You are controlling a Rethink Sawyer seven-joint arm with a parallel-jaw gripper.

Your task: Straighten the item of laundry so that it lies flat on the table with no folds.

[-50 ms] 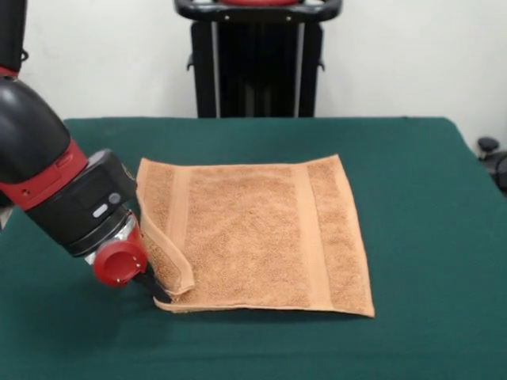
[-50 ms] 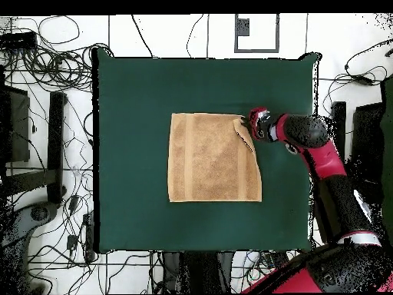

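Note:
The orange-tan towel (image 1: 253,237) (image 2: 211,157) lies mostly flat in the middle of the dark green table (image 1: 412,198) (image 2: 130,115). Two woven bands run across it. Along its left edge in the front view, a narrow strip (image 1: 166,253) (image 2: 244,137) is folded over onto the towel, widest near the front-left corner. My gripper (image 1: 156,289) (image 2: 247,124) is low at that corner, touching the folded strip. Its red cap hides how it stands on the cloth.
My red and black arm (image 1: 47,174) (image 2: 322,154) leans in low over the table's side next to the towel. A black stand (image 1: 257,63) rises behind the far edge. Cables (image 2: 46,61) litter the floor around the table.

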